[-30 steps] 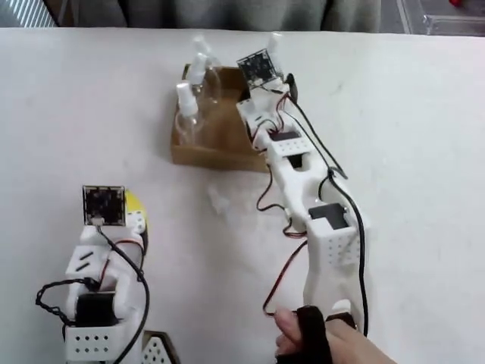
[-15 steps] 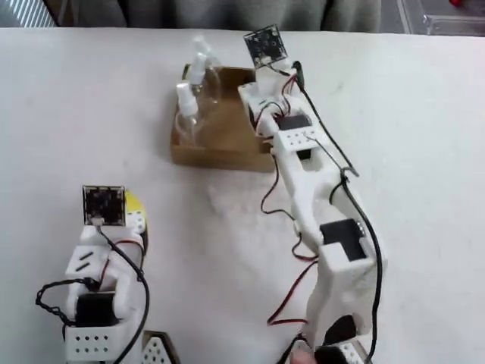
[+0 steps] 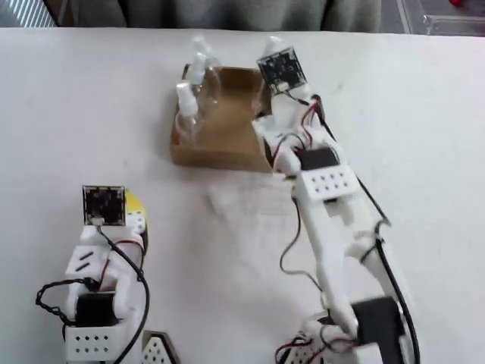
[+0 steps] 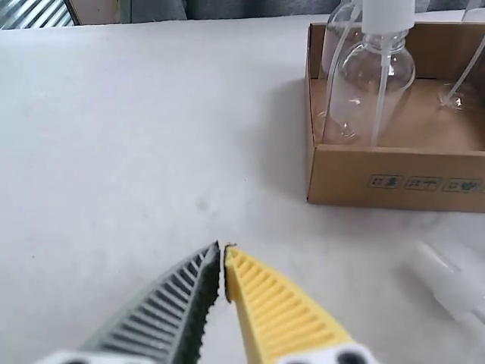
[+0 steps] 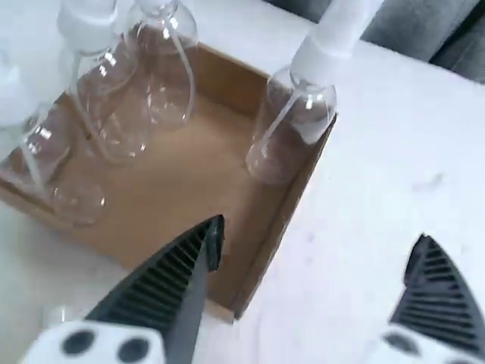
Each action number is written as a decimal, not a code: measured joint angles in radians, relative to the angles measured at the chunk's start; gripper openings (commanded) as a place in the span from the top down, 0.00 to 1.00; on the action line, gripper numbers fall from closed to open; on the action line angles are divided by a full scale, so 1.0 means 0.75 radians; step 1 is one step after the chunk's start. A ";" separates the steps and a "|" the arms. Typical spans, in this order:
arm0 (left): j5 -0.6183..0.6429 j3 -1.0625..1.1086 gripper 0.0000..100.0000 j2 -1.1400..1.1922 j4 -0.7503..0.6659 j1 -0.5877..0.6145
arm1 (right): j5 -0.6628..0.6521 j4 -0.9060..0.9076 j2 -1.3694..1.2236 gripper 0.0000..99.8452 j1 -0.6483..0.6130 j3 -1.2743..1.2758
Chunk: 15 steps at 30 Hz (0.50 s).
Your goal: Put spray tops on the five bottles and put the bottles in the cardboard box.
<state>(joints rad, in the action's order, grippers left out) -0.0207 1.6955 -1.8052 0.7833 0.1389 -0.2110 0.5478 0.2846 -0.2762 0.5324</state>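
The cardboard box (image 3: 220,129) stands at the table's far middle. Several clear bottles with white spray tops stand in it. One group (image 5: 129,83) is along the left wall (image 3: 188,106). A single bottle (image 5: 294,114) occupies the far right corner, its top (image 3: 271,47) showing behind my right arm's camera. My right gripper (image 5: 314,258) hangs open above the box's near right corner, nothing between its fingers, apart from that bottle. My left gripper (image 4: 223,256) is shut and empty, low over the table, near and left of the box (image 4: 394,167).
A small clear plastic piece (image 4: 455,280) lies on the table just in front of the box. My left arm (image 3: 102,250) rests at the near left. My right arm (image 3: 333,220) stretches from the near right edge up to the box.
My right arm has drawn back toward the near right, uncovering the bottle top in the box's far right corner. The hand at the arm's base has gone. The left arm is still.
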 measured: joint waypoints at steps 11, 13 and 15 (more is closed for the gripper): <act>0.000 0.000 0.98 0.000 0.000 0.000 | -0.002 0.677 0.546 0.99 0.135 0.133; 0.000 0.000 0.98 0.000 0.000 0.000 | -0.002 0.724 0.563 0.96 0.205 0.133; 0.000 0.000 0.98 0.000 0.000 0.000 | -0.002 0.739 0.559 0.94 0.286 0.135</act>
<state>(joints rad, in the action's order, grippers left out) -0.0207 1.6955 -1.8052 0.7833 0.1389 -0.2125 1.1017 0.7035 -0.0614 0.6337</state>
